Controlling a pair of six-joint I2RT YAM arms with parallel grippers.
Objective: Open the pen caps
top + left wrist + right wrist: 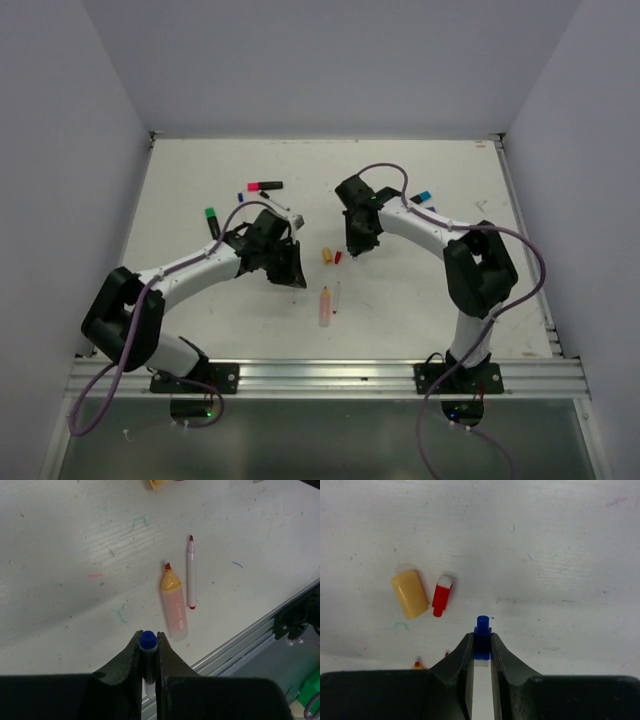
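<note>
Since right pincer (481, 639) grips blue cap (481, 625), lower centre of frame, by tips only, cap cld slip & roll across desk (545, 540). Left pincer (148, 636) grips blue pen (147, 641); exposed end cld smear desk.

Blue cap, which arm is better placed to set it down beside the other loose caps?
Right. The right gripper is shut on the blue cap, and the orange cap and red cap lie just left of it. The left gripper grips a blue-ended pen instead.
</note>
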